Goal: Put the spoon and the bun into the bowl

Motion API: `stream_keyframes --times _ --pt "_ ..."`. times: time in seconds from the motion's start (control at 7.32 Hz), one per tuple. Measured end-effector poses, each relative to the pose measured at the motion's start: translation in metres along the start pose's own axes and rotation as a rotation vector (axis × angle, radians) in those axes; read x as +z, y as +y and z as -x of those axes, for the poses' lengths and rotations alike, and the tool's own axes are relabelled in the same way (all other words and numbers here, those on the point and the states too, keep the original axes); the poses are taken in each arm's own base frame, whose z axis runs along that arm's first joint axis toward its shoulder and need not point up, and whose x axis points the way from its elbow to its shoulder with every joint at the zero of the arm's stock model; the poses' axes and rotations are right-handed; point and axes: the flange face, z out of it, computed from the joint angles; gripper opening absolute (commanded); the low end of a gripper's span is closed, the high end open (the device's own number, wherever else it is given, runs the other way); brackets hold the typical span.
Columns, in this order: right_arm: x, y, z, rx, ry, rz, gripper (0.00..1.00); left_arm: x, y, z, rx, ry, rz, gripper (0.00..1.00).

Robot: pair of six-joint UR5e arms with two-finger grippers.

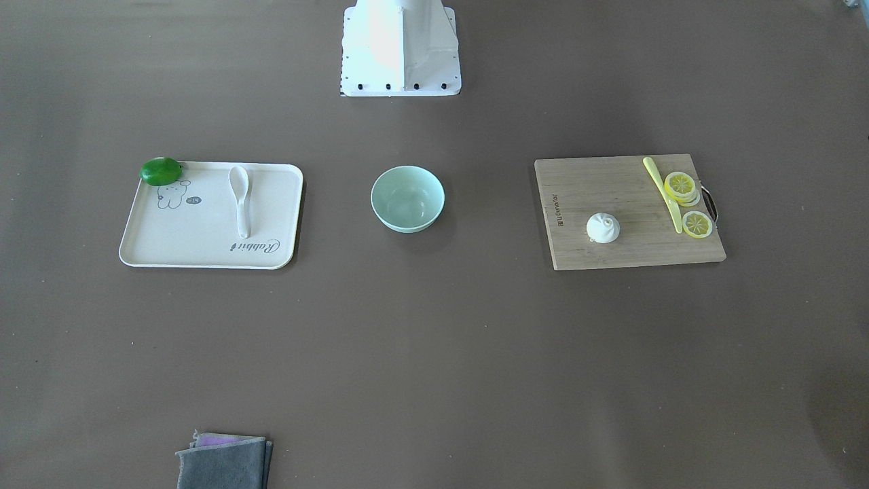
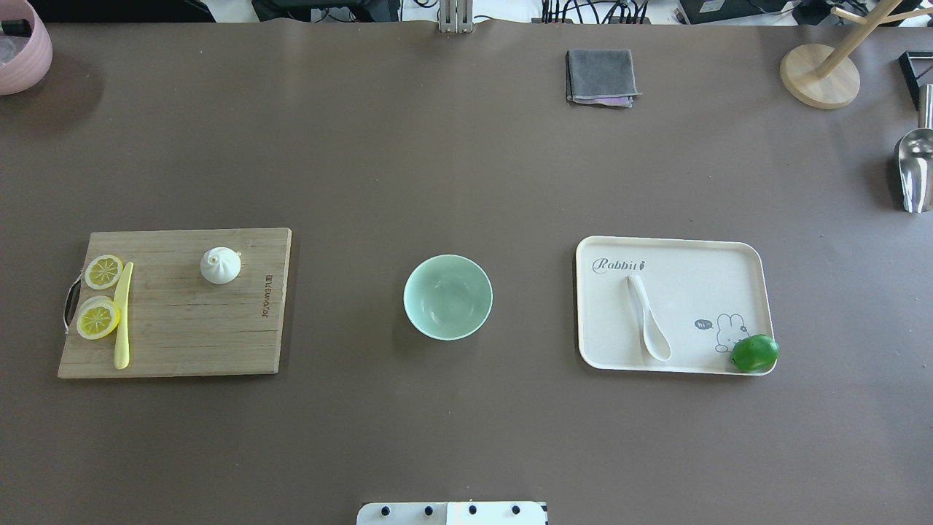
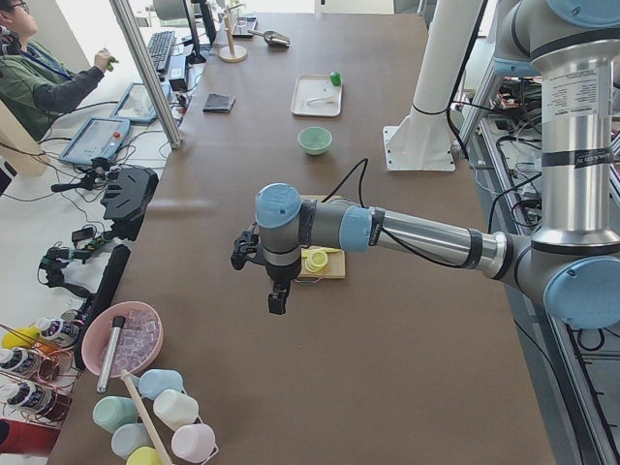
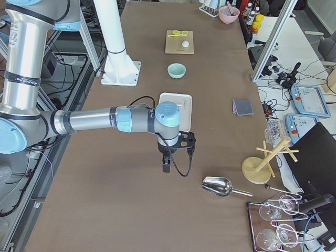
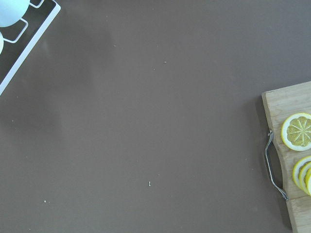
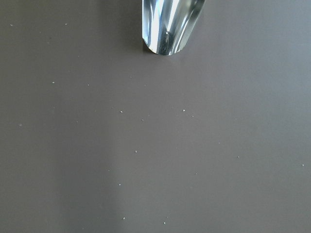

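The pale mint-green bowl [image 2: 447,297] stands empty at the table's middle. The white spoon [image 2: 647,328] lies on the cream tray [image 2: 692,277] to the bowl's right in the overhead view. The white pleated bun [image 2: 220,265] sits on the wooden cutting board [image 2: 189,335] to the bowl's left. My left gripper [image 3: 278,302] shows only in the exterior left view, hanging over bare table beyond the board's outer end. My right gripper [image 4: 166,168] shows only in the exterior right view, over bare table beyond the tray. I cannot tell whether either is open or shut.
A green lime [image 2: 754,353] sits on the tray's corner. Lemon slices [image 2: 103,271] and a yellow-green knife [image 2: 123,317] lie on the board. A grey cloth [image 2: 600,76], a metal scoop [image 2: 914,164], a wooden stand [image 2: 820,73] and a pink bowl [image 2: 22,44] are at the table's edges.
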Motion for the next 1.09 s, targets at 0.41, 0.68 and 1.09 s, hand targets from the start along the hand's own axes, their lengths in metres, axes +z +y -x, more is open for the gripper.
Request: stream_keyframes --times 0.41,0.68,1.09 --pt "-0.003 -0.002 0.003 -0.005 -0.007 -0.006 1.00 -0.012 -0.002 -0.011 0.027 0.000 -0.025 0.99" --pt "-0.019 -0.015 0.018 -0.045 -0.020 -0.054 1.00 -0.028 -0.010 -0.026 0.059 -0.003 -0.063 0.99" --pt "-0.051 -0.036 0.048 -0.201 -0.041 -0.237 1.00 -0.052 -0.031 -0.044 0.191 -0.015 -0.222 0.99"
